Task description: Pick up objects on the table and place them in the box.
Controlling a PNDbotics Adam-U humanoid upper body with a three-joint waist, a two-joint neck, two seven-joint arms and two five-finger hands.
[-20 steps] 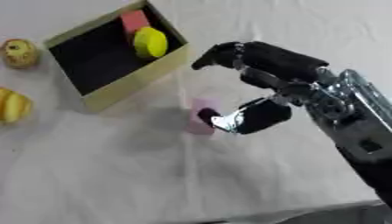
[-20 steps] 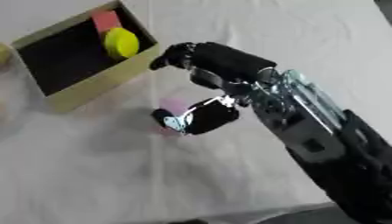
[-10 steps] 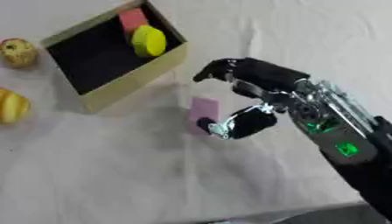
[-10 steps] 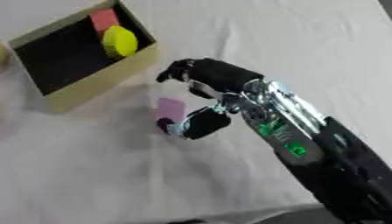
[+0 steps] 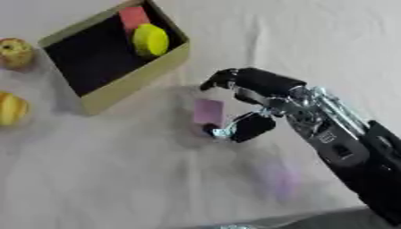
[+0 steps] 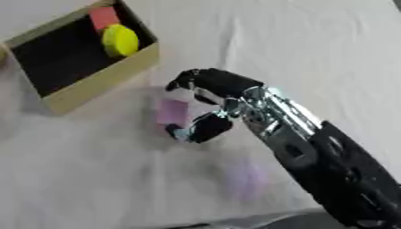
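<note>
One robot hand (image 5: 254,105), my right, reaches over the white-covered bench (image 5: 313,40) with its fingers curled above a small pink block (image 5: 208,112) and its thumb just below it; I cannot tell whether the block is pinched or only touched. Beside the block, up and to the left, the box (image 5: 133,82) holds a yellow round object (image 5: 150,39) and a red block (image 5: 134,17) in its far corner. Two yellowish fruits (image 5: 15,51) lie on the bench left of the box.

Over the last second the right hand (image 5: 252,103) has drawn back slightly from the box (image 5: 133,82) and come down around the pink block (image 5: 208,112), which now shows more fully between fingers and thumb.
</note>
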